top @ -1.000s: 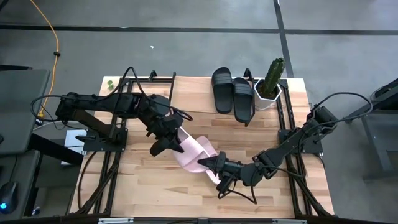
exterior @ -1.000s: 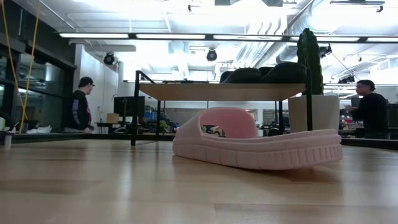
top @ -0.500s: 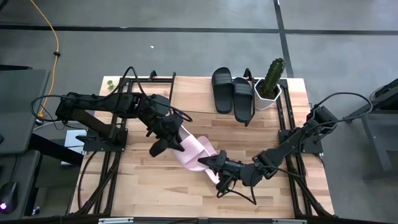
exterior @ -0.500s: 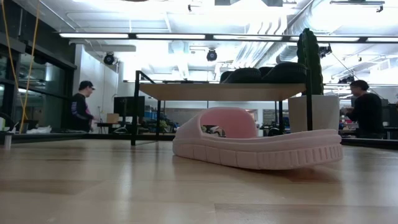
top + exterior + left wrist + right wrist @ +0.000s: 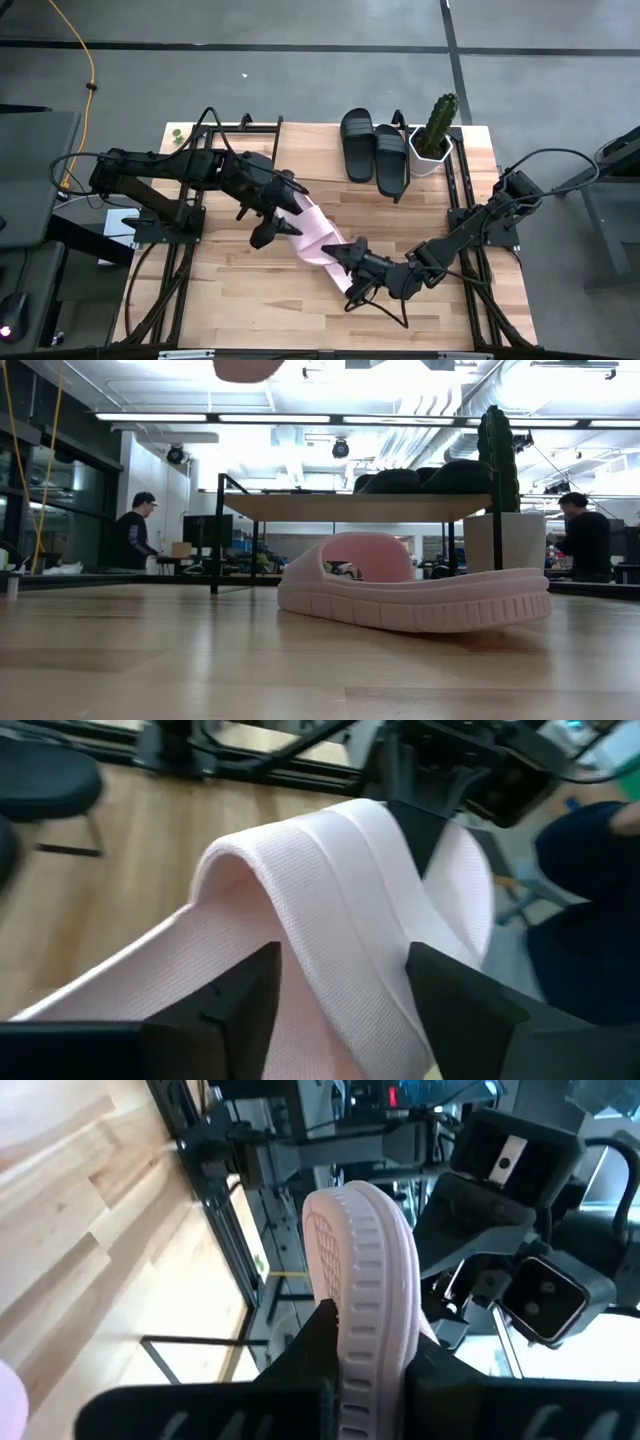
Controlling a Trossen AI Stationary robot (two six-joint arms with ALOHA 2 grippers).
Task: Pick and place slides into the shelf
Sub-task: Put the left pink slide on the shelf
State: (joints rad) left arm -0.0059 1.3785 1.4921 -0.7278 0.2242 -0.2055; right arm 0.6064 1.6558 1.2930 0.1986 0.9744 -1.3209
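One pink slide flat on table, nearest low camera. Second pink slide lifted mid-table: right gripper clamps its edge, left gripper fingers spread either side of strap. Two black slides on shelf at far edge, beside one potted cactus.

Grey concrete floor, yellow cable, fluorescent ceiling lights, exposed ducts, two people at desks

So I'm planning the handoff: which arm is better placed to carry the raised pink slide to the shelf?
Probably the right: the right gripper is clamped on the pink slide, while the left gripper has opened around its strap. The shelf lies across the table.
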